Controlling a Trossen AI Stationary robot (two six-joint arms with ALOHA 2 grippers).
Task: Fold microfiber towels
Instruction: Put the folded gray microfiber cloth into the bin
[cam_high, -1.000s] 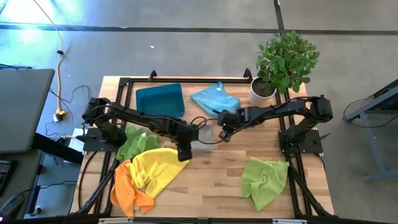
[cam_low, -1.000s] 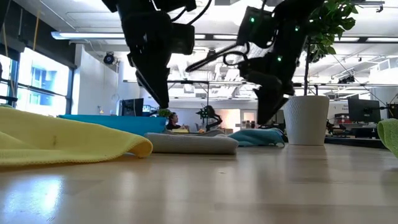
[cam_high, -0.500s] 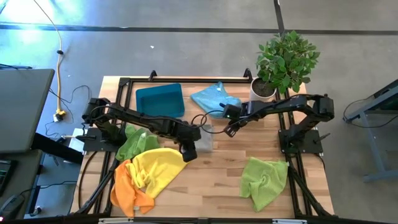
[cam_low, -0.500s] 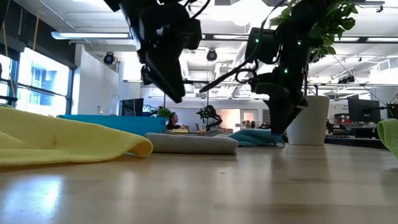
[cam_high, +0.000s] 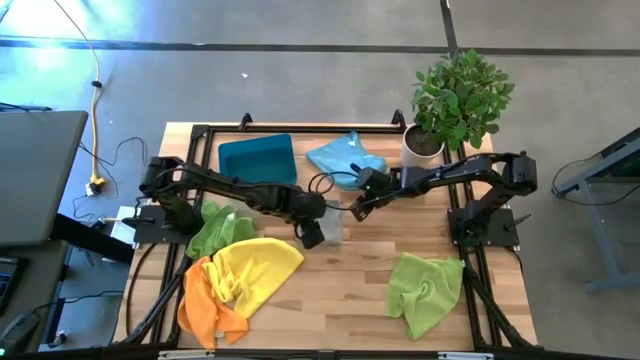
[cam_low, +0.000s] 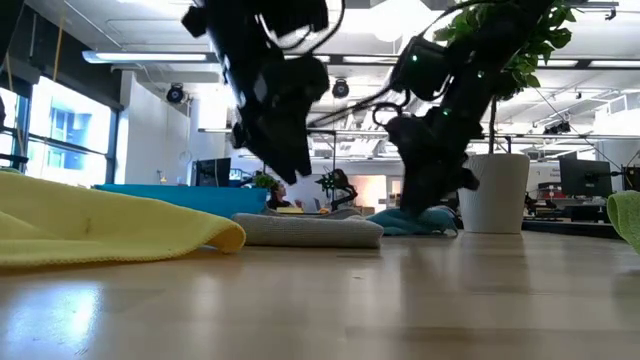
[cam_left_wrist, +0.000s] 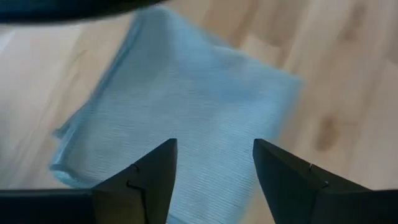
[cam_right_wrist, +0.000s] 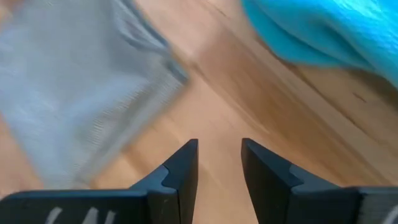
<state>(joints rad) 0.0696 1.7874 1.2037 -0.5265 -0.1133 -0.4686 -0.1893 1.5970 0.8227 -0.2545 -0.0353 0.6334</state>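
A folded grey towel (cam_high: 329, 221) lies flat on the wooden table (cam_high: 350, 300) near its middle; it also shows in the low view (cam_low: 305, 230). My left gripper (cam_high: 313, 233) hovers just above it, open and empty, and the towel (cam_left_wrist: 186, 106) takes up the middle of the left wrist view. My right gripper (cam_high: 356, 208) is open and empty above bare wood, between the grey towel (cam_right_wrist: 68, 93) and a crumpled light blue towel (cam_high: 346, 157). Yellow (cam_high: 257, 268), orange (cam_high: 205, 305) and lime green (cam_high: 218, 229) towels lie heaped at the near left. Another lime green towel (cam_high: 425, 288) lies at the near right.
A teal plastic tray (cam_high: 258, 160) stands at the far left, next to the light blue towel. A potted plant (cam_high: 452, 100) stands at the far right corner. Bare wood shows in the near middle, between the yellow and the right lime green towel.
My left gripper has moved from the grey towel's near left corner toward the table's right and far side, and now hangs over the towel, tipped. My right gripper has drawn a little toward the right edge and come back toward the grey towel. The towels have kept still.
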